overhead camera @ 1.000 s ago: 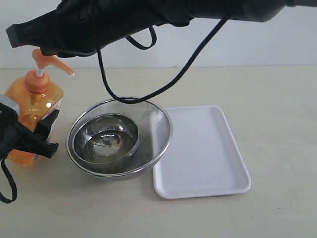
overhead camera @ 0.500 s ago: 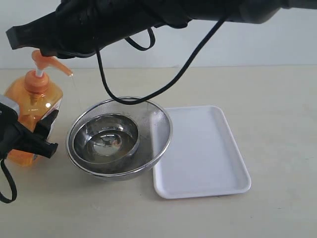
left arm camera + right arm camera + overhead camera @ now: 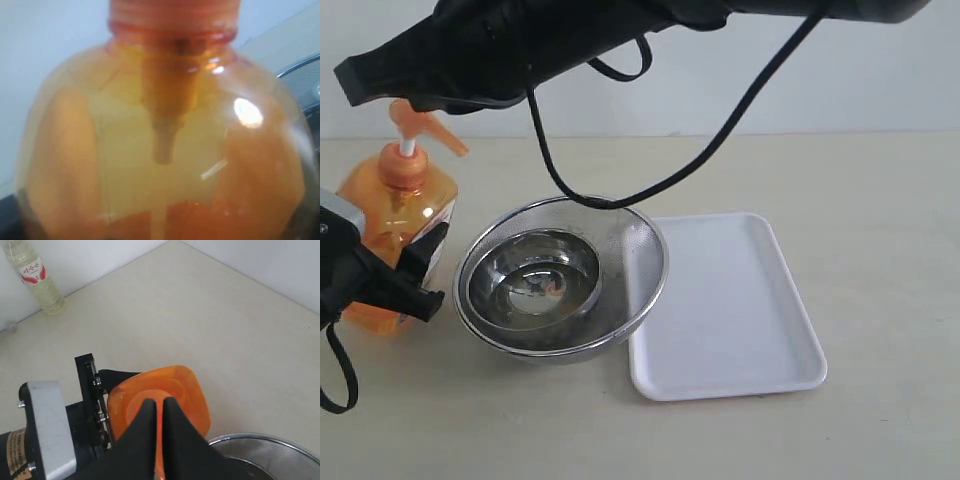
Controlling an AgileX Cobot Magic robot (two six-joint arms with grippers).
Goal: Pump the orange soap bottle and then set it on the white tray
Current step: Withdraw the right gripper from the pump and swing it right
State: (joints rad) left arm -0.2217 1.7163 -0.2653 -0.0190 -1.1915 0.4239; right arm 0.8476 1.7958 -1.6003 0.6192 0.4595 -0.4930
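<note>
Since a second earlier, the orange pump head had risen on its white stem, the right arm above it had lifted a little, and the bottle with the left gripper had shifted slightly toward the bowls. From the exterior view, the tall translucent orange soap bottle (image 3: 395, 215) stood upright on the beige table (image 3: 880, 250) near its left edge, clasped low on both sides by the black left gripper (image 3: 420, 268). The right gripper (image 3: 365, 75), fingers pressed together and empty, hung just over the pump head. Just beside the bottle sat a round steel mesh strainer (image 3: 635, 260) with a smaller polished steel bowl (image 3: 535, 275) inside; the strainer's rim overlapped the left edge of the flat white tray (image 3: 730, 300), whose surface lay bare, with open table to its right and front. A black cable (image 3: 670, 180) drooped to the strainer's far rim. From the left wrist view, the bottle filled the picture, dip tube visible inside. From the right wrist view, the closed fingertips (image 3: 167, 412) lay over the pump top; whether they touched it could not be told.
</note>
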